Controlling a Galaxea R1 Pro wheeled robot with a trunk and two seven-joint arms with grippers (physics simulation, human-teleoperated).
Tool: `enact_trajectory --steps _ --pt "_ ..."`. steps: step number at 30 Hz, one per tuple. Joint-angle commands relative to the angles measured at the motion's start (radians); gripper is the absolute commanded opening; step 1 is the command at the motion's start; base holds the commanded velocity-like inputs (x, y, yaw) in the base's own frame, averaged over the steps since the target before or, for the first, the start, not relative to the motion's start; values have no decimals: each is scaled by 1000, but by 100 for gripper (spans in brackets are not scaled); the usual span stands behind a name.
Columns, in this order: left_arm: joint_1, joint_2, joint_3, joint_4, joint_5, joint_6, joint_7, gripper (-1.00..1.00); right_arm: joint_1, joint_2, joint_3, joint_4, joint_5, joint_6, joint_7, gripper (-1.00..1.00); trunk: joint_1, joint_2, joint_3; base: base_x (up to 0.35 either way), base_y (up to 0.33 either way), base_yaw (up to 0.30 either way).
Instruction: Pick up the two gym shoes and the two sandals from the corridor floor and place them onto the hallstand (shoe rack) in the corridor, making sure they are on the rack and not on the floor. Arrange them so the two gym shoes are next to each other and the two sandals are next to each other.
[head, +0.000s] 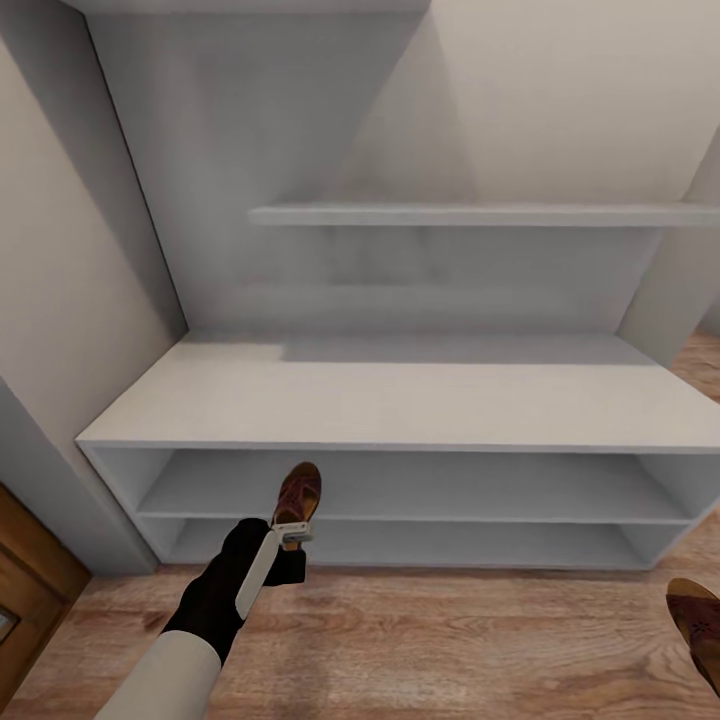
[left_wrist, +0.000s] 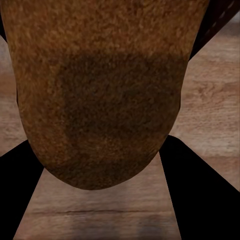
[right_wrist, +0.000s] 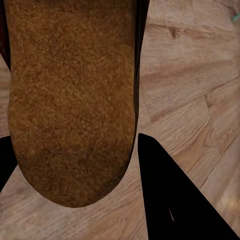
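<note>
One brown sandal (head: 298, 494) hangs in the left claw (head: 294, 532), lifted off the corridor floor (head: 430, 640) and held just in front of the hallstand (head: 400, 405), level with its open shelves. In the left wrist view its tan sole (left_wrist: 100, 95) sits between the two dark fingers (left_wrist: 200, 195), so the claw is clamped on it. The second sandal (head: 697, 620) shows at the right edge of the head view, near the floor; in the right wrist view its sole (right_wrist: 72, 100) lies between the right claw's dark fingers (right_wrist: 170, 200) with planks behind, so that claw appears clamped on it as well, though the contact itself is hidden.

The hallstand's flat bench-like top and both open shelves carry nothing yet, and so does the higher wall shelf (head: 470, 214).

By my judgement the task is in its early part: both sandals are picked up but neither is placed. Setting them side by side on the rack remains, and the whole gym-shoe half is left.
</note>
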Motion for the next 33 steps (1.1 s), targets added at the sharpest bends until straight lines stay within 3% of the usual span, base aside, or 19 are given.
enact_trajectory --steps 1,24,33 --pt "0 0 0 0 0 0 0 -100 0 0 0 0 -3 -2 -1 -100 0 0 0 55 0 0" --pt "0 0 1 0 2 -1 0 -100 1 -8 -2 7 -2 6 -14 -100 0 0 0 74 0 0" --pt "0 0 1 0 3 0 0 -100 41 -6 3 33 3 106 -28 -100 0 0 0 4 0 0"
